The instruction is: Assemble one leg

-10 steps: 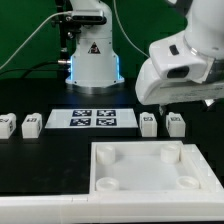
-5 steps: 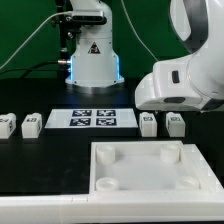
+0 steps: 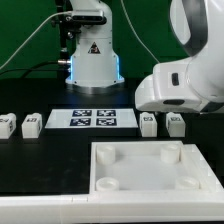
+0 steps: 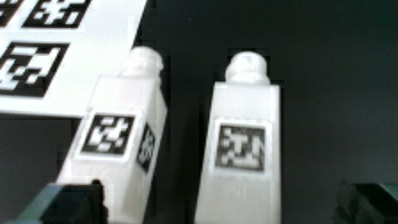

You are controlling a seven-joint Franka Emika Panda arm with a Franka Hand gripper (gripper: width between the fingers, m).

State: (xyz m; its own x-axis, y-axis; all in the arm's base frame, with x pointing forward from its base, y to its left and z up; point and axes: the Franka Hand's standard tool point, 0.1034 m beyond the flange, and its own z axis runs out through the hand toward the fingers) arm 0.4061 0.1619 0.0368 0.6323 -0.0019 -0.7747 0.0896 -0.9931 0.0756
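Wrist view: the gripper (image 4: 222, 205) hangs with its fingers (image 4: 71, 205) spread wide, holding nothing, over two legs set side by side, close but apart, next to the marker board (image 4: 45, 45). The outer leg (image 4: 253, 130) sits roughly between the fingers. The inner leg (image 4: 121, 125) lies under one finger (which hides its near end). If the gripper came straight down from here, that finger would probably land on the inner leg and shove or tip it. The jaws might also close on both legs at once, which would give a skewed grip.

Arm (image 3: 185, 85) bent low, ext. view's right, tool (image 4: 222, 203) jaws spread wide
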